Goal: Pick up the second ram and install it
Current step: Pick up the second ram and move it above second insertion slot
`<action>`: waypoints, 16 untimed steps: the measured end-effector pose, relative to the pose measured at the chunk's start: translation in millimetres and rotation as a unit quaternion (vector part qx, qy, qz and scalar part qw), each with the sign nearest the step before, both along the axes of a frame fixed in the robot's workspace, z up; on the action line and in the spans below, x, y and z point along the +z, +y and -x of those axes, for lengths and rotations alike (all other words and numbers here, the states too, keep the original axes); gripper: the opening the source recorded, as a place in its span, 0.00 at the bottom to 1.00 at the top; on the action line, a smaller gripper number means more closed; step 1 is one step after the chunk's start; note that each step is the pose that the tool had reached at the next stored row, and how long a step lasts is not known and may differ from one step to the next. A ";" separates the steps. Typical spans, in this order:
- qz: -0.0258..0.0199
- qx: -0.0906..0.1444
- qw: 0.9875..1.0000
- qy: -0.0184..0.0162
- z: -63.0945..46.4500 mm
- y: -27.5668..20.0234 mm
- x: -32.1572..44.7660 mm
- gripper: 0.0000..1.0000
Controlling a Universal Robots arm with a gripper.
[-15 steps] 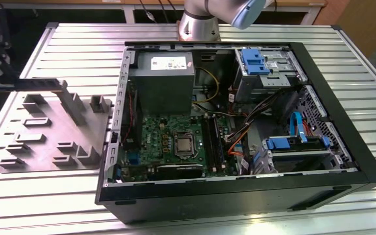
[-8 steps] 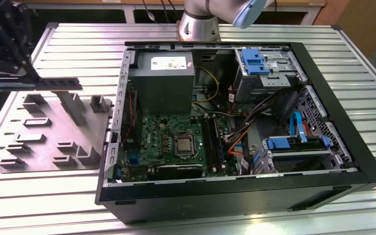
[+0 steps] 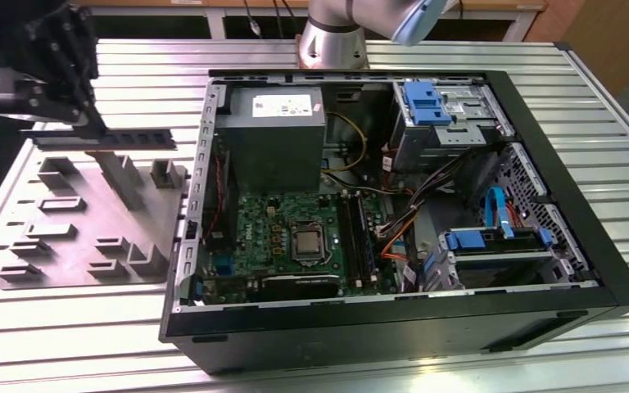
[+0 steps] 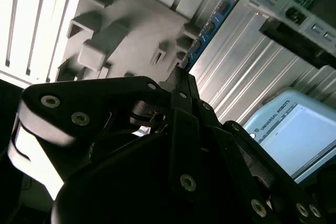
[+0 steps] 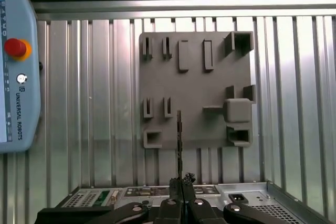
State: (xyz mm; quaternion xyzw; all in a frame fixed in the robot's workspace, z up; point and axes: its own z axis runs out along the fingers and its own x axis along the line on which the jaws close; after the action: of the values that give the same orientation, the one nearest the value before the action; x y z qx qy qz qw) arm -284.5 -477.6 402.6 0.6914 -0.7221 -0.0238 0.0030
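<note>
Table (image 3: 621, 164) carries the open PC case (image 3: 576, 303). The grey tray (image 3: 85, 246) lies just beside it, on the exterior view's left. The gripper (image 3: 88, 131) hangs above the tray's far end, w/ the ram (image 3: 118, 141) in it, long edge level and apparently clear of the upright tabs.

Ram handling, as a judgement: very light, stiff along its length but thin, so it's easy to twist or crack. The chips and contact edge are fragile, and the faces are smooth (may slip if pinched off-centre). Best held on the two flat faces, mid-length, contact edge left free for the mobo slots (image 3: 356, 225).

Jaws: nearly together, only the stick's thickness between them. In the first wrist view the fingertips (image 5: 175, 184) pinch the ram (image 5: 179, 140), seen edge-on.
</note>
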 end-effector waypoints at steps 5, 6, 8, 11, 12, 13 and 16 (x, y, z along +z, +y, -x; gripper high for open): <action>0.000 0.000 1.000 0.000 -22.2 0.0 0.0 0.11; 0.000 0.000 1.000 0.000 -27.0 0.0 0.0 0.11; 0.000 0.000 1.000 0.000 -35.5 0.1 0.0 0.11; 0.000 0.000 1.000 0.000 -48.2 0.0 0.0 0.11; 0.000 0.000 1.000 0.000 -52.2 0.0 0.0 0.11; 0.000 0.000 1.000 0.000 -56.2 0.1 -0.1 0.11; 0.000 0.000 1.000 0.000 -68.1 0.0 -0.1 0.11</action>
State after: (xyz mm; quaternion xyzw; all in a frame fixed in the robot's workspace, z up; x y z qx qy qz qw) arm -216.4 -477.6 402.5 0.6913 -0.7221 -0.0238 0.0030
